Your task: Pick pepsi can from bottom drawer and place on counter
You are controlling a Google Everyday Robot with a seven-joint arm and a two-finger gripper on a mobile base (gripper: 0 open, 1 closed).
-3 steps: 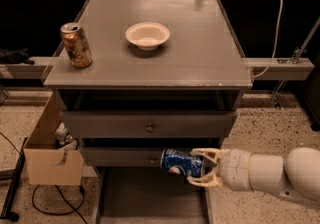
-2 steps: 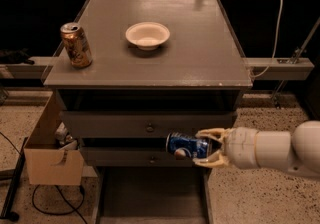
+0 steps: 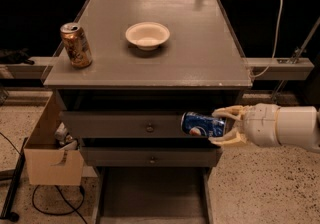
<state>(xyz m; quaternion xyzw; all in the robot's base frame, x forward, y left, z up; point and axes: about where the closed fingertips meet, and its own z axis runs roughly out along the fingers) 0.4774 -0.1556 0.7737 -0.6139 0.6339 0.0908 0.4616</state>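
My gripper [image 3: 220, 127] comes in from the right on a white arm and is shut on the blue pepsi can [image 3: 202, 124]. The can lies sideways in the fingers, its base pointing left, in front of the upper knobbed drawer and below the counter's front edge. The bottom drawer [image 3: 152, 195] is pulled out at the foot of the cabinet, a flat grey tray. The grey counter [image 3: 200, 53] is the wide cabinet top above the can.
A gold-brown can [image 3: 76, 44] stands at the counter's front left. A white bowl [image 3: 147, 34] sits near its middle. Two knobbed drawers [image 3: 149, 128] are below the top. A cardboard box [image 3: 52, 160] stands on the floor left of the cabinet. A white cable [image 3: 272, 28] hangs at right.
The gripper has lifted the pepsi can up and a little to the right, from the level of the lower knobbed drawer to that of the upper one.
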